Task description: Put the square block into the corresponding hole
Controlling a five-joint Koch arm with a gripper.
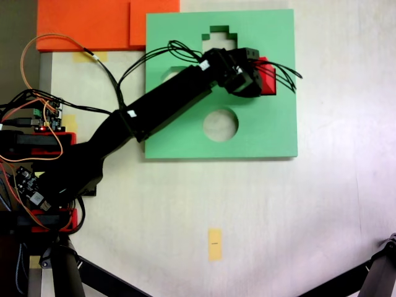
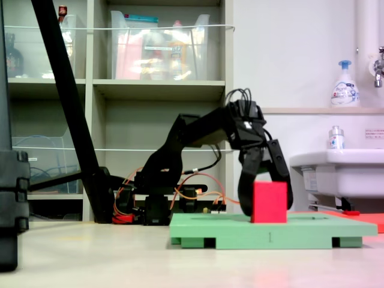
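Top cam: gripper (image 1: 265,79) over green board (image 1: 272,130), red square block (image 1: 268,77) under it, just right of arm tip; round cutout (image 1: 220,124) below-left.
Side cam: square block (image 2: 269,202) standing on board (image 2: 240,231), fingers (image 2: 249,186) spread either side, touching or not? can't tell.

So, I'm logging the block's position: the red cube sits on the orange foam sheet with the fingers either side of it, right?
Not quite. The red cube stands on the green board, not the orange foam sheet; the low fixed view shows it resting on the board's top. The fingers do stand either side of it.
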